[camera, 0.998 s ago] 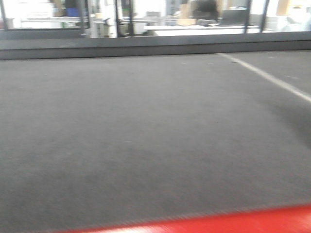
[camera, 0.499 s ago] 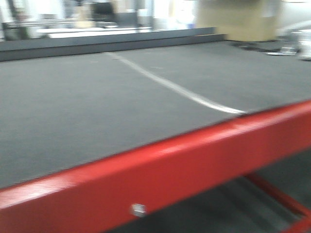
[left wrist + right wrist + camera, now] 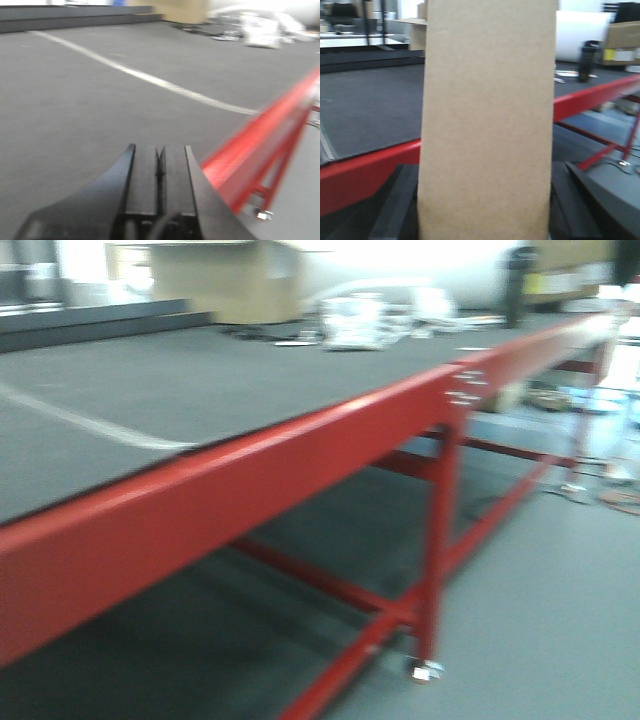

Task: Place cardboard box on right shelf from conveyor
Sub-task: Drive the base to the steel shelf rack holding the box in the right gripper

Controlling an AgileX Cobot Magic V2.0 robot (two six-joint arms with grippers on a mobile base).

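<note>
In the right wrist view the cardboard box [image 3: 487,120] is seen upright and close to the lens, its plain tan face filling the middle of the frame from top to bottom. It is clamped by the right gripper [image 3: 485,202], whose black fingers [image 3: 395,205] are pressed against its two narrow sides, one at each lower edge of the face (the lower end of the box is cut off by the frame). Behind the box, to the left, the dark grey belt of the conveyor [image 3: 370,105] is visible. The red side rail [image 3: 365,175] of the frame passes behind the box and reappears on the right. A dark bottle-like cylinder [image 3: 587,60] is seen standing on the far part of the belt, though it is too blurred to be named with certainty. In the left wrist view the left gripper [image 3: 160,170] is shown with its fingers brought together, only a thin seam left between them, and nothing is held. It is poised above the belt, near the red rail, and a white line [image 3: 150,77] is drawn slantwise across the belt ahead of it. In the blurred front view the same rail is seen running diagonally, carried on a red leg [image 3: 435,540] over a grey floor [image 3: 560,590].
</note>
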